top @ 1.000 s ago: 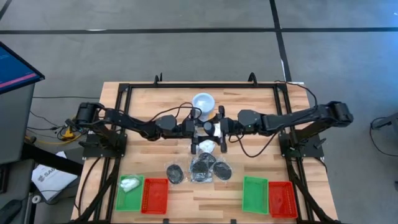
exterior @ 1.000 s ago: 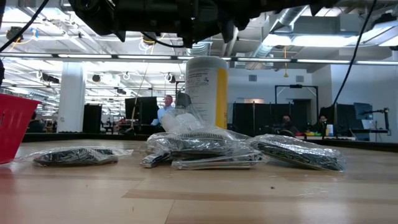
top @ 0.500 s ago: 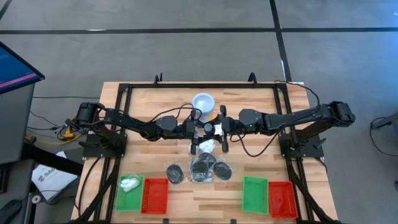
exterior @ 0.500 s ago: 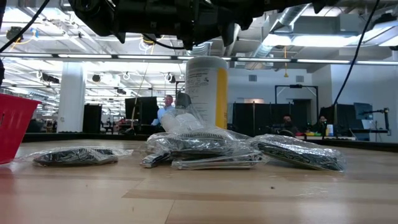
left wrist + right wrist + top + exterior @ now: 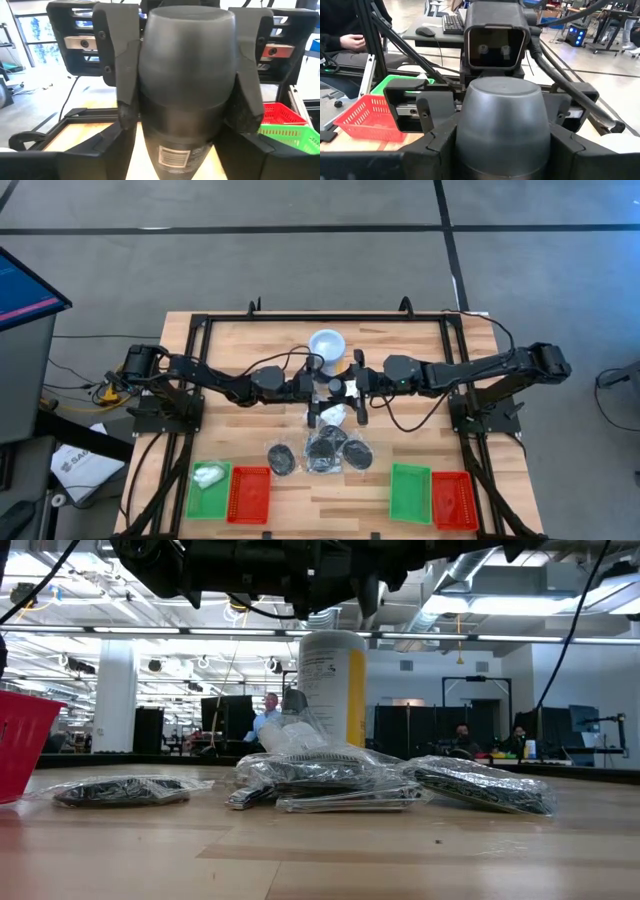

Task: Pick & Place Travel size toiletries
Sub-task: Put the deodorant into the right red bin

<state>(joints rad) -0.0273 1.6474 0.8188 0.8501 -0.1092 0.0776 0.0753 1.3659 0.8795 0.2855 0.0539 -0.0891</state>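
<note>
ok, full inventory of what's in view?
Tub: one, white with yellow label, back centre of table.
Green trays: two, front edge.
Red trays: two, each beside a green one.
Black packets: three or four, clear-wrapped, front of centre.
White packets: two; one below the grippers, one in the left-hand green tray.
Grey piece: one, mid-air between the grippers.
People: several, background.
Left gripper, right gripper: dark, meeting over centre.
</note>
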